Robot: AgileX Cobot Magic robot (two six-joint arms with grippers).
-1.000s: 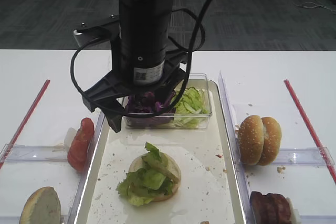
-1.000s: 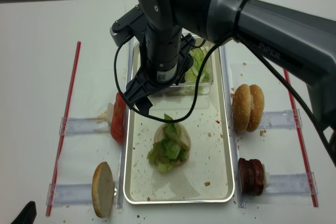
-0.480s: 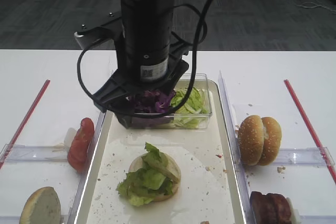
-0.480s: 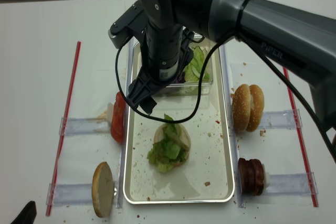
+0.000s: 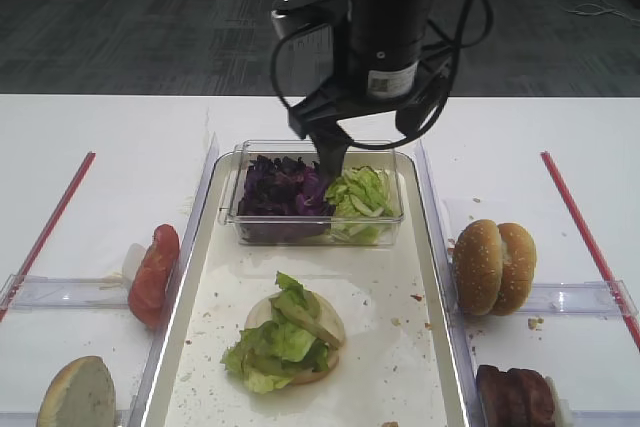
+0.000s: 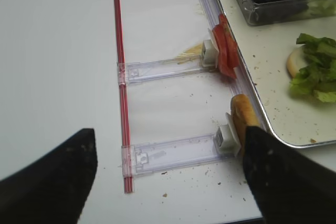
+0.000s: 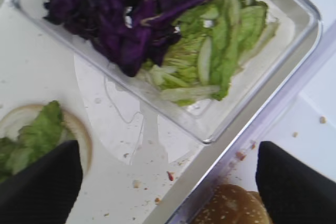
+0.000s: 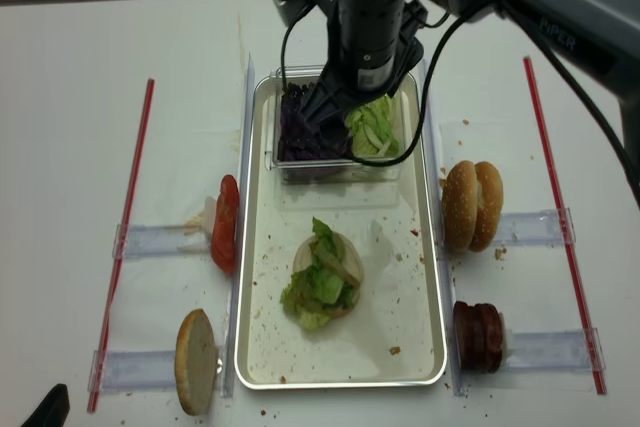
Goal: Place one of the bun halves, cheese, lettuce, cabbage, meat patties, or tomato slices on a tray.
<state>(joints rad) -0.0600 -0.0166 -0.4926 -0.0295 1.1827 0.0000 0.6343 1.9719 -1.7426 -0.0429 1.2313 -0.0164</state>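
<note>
Lettuce (image 5: pixel 283 339) lies heaped on a pale bun half (image 5: pixel 327 325) in the middle of the tray (image 5: pixel 404 367), a little toward its near end. More green leaves (image 5: pixel 362 200) fill the right part of the clear plastic box (image 5: pixel 313 230) at the tray's far end, with the cabbage (image 5: pixel 282 186) packed into the box's left part, the two touching. My right pincer (image 5: pixel 333 152) hangs over that box, roughly above the line where purple meets green, jaws spread as wide as they go and gripping nothing. My left pincer (image 6: pixel 168 171) shows only as two dark fingers (image 6: pixel 50 182) at the near edge of the table, well apart from each other, nothing between them. The tomato slices (image 5: pixel 153 272) stand on edge just outside the tray's left rim, and a single bun half (image 5: pixel 78 393) sits nearer the table's near-left corner. Beyond the tray's right rim a sesame bun pair (image 5: pixel 495 266) stands upright, and the meat patties (image 5: pixel 518 396) sit closer to the near edge
</note>
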